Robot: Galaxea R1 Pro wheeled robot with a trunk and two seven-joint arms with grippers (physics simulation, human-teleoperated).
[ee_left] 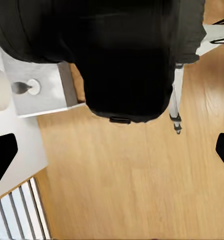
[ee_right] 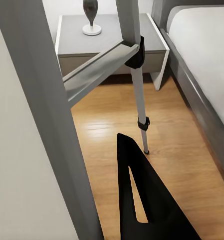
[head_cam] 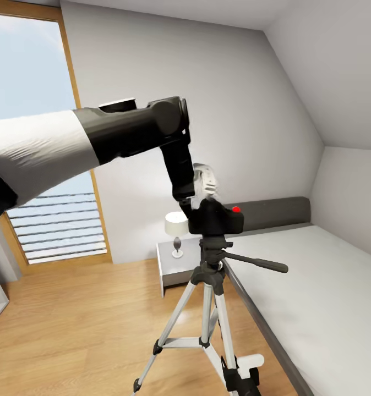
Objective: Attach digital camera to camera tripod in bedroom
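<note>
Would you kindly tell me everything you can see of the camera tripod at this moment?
The camera tripod stands upright on the light wood floor beside the bed, in front of the nightstand. Its silver metal-looking legs have black joints, with braces to the centre column. A long black pan handle juts toward the bed. The digital camera sits on its black head, with the left gripper at the camera.

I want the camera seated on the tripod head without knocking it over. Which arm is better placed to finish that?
Left. The left gripper is right above the digital camera, which sits on the camera tripod head. The right gripper is low by a tripod leg near the floor.
</note>
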